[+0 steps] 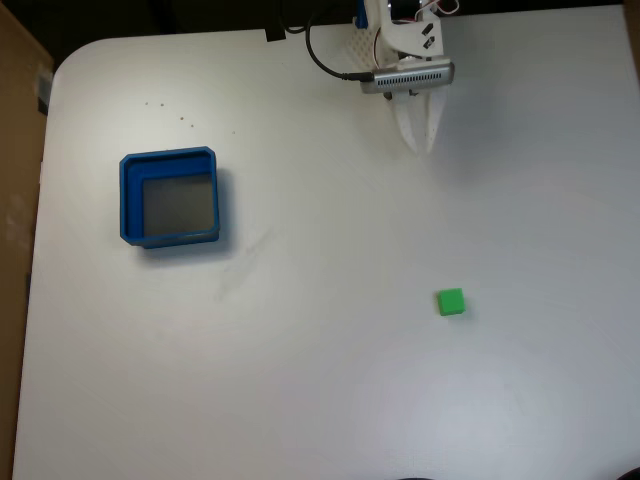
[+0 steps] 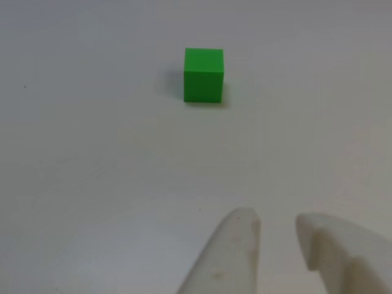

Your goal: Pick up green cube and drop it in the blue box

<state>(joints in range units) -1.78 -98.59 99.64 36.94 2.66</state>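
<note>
The gripper (image 1: 418, 146) hangs near the top edge of the white table (image 1: 300, 380) in the fixed view, its two pale fingers pointing down the picture with tips nearly together; in the other view the fingertips (image 2: 245, 223) show a narrow gap between them, holding nothing. Going left to right across the fixed view, the blue box (image 1: 127, 200) sits on the left part of the table with its grey floor bare, then a wide stretch of bare tabletop, then the green cube (image 1: 451, 302) lying well right of the box and well apart from the gripper, further down the picture and slightly to its right. In the other view the green cube (image 2: 204, 75) rests flat ahead of the fingers and a little left of them. The pick-up looks not yet begun: this reads as the approach step. The next move likely calls for spreading the fingers wider, reaching forward to straddle the cube, and lowering before closing.
</note>
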